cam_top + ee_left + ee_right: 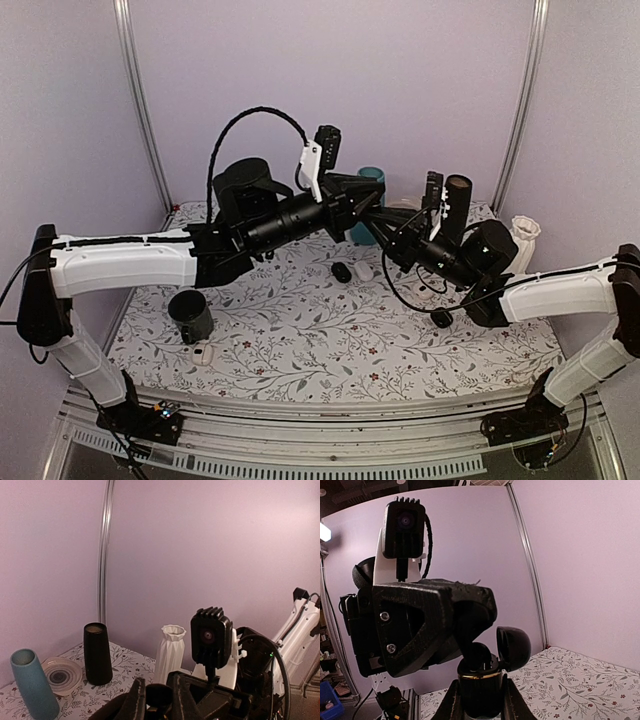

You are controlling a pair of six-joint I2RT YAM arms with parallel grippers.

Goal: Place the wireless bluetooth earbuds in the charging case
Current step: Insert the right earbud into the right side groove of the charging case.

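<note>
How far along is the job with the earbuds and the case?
Done: the charging case is held up, lid open, by the right gripper. In hand: the left gripper sits right at its opening; any earbud there is hidden. Left: seating the earbuds and closing the lid.

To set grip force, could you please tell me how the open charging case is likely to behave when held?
The charging case looks glossy and rounded, so it may slip or twist in the right pincer. Its open lid stands up at one side, so a push there would probably swing it shut.
</note>
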